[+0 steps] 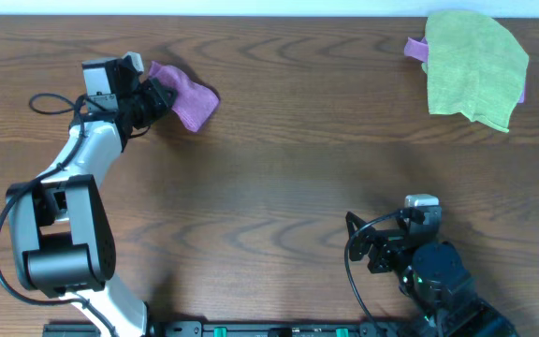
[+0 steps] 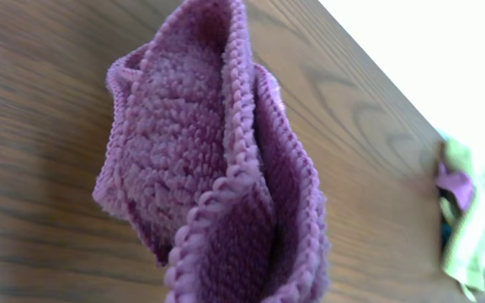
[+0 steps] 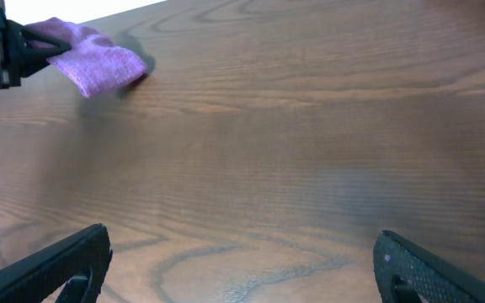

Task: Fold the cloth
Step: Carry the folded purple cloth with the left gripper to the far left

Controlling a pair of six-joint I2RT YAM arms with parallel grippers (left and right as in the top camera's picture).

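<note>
While I am pinching the cloth (image 1: 191,101) at the far-left end of the table (image 1: 279,178), left claw (image 1: 162,96): pressing its jaws together on one edge of the fabric, so that it is hanging from me in a loose, doubled bunch and not lying flat.
Cloth: drooping out past my fingertips near the back edge of the table. Its hemmed edges are curling round each other in my left wrist view (image 2: 217,168), so I am judging it crumpled, not neatly folded.
Contact with the wood: I cannot tell whether the lower end is touching or hanging just above. From the right wrist view (image 3: 99,63) its shadow is lying close beside it.
Right claw (image 3: 242,269): spreading wide and gripping nothing, held well above the table at the front right, well apart from the cloth. It is probably parked there to leave me room.
Lime-green cloth (image 1: 475,65): lying at the far right with a purple scrap (image 1: 416,48) peeking from under it. It is no part of this job.
Step in hand: I am judging this as gathering an edge to carry it across. The fold itself is not yet made.
Risk: the soft terry is bunching, so the layers may land uneven.
</note>
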